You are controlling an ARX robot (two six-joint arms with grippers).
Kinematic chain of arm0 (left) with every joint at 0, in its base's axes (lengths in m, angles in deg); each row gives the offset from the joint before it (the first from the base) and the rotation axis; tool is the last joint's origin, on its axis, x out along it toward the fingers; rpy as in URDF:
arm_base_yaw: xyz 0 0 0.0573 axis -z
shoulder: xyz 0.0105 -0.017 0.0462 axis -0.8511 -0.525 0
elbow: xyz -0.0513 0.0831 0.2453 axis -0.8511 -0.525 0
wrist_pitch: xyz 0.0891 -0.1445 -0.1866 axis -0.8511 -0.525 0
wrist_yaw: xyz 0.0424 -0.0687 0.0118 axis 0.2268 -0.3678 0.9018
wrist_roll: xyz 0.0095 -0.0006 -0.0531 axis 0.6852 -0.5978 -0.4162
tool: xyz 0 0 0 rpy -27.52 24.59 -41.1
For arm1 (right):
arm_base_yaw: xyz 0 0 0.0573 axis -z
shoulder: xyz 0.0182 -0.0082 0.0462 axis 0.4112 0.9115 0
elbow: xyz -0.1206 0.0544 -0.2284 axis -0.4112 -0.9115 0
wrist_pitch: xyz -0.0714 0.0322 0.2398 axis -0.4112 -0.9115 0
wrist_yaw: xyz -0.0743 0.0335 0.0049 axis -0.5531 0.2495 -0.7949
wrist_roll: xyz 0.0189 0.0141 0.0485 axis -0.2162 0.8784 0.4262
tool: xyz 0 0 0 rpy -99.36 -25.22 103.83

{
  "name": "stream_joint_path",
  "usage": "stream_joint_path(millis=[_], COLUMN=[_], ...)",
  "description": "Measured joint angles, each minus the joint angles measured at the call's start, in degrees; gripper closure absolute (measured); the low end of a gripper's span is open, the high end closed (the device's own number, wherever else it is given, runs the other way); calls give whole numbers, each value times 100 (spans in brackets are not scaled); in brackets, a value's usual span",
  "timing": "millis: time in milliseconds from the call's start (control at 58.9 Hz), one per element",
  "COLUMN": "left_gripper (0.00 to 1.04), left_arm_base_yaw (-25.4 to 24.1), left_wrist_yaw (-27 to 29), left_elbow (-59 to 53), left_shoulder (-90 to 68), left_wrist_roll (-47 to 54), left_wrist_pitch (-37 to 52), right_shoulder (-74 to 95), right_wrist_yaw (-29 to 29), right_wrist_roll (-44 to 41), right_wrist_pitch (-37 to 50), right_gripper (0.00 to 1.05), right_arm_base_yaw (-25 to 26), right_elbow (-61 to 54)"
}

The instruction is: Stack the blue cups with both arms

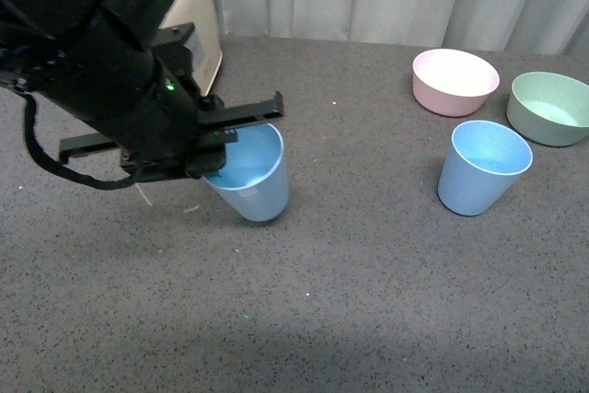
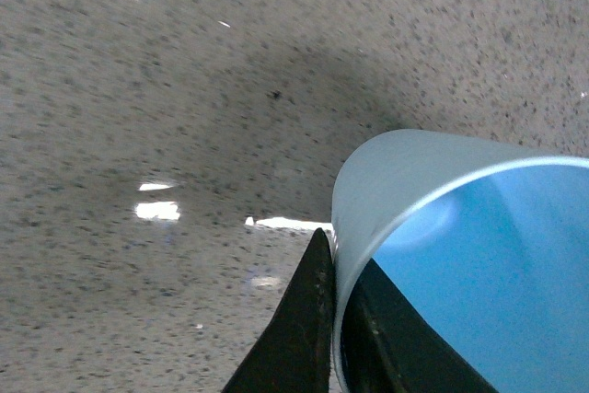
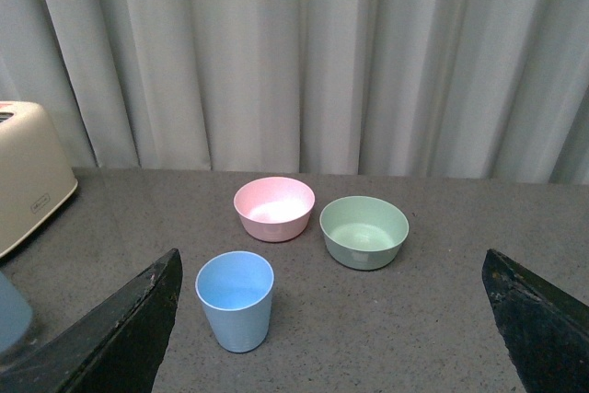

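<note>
My left gripper (image 1: 213, 156) is shut on the rim of a light blue cup (image 1: 250, 177), which tilts towards the arm with its base near the grey table. In the left wrist view the black fingers (image 2: 299, 333) pinch the cup's wall (image 2: 386, 181), one outside, one inside. The second blue cup (image 1: 483, 167) stands upright at the right, in front of the bowls; it also shows in the right wrist view (image 3: 236, 300). My right gripper (image 3: 336, 319) is open wide and empty, well back from that cup; it is not in the front view.
A pink bowl (image 1: 455, 81) and a green bowl (image 1: 549, 108) sit at the back right. A cream appliance (image 1: 204, 43) stands at the back left by the grey curtain. The table is dark speckled grey.
</note>
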Motion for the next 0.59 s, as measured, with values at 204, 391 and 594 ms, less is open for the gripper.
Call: stream_joint_path(millis=[204, 391, 594], left_gripper=[101, 101, 101], left_arm_base_yaw=[439, 717, 855], left_wrist_yaw=[81, 101, 293], left_elbow=[400, 706, 977], left_shoulder=[-297, -496, -756], left_wrist_roll=[-197, -315, -389], left_wrist_pitch=[-146, -236, -291], right_shoulder=[0, 0, 0], right_wrist_yaw=[0, 0, 0], right_wrist_roll=[0, 0, 0], right_wrist_pitch=[0, 0, 0], right_gripper=[10, 10, 10], right_arm_base_yaw=[0, 0, 0], right_elbow=[0, 0, 0])
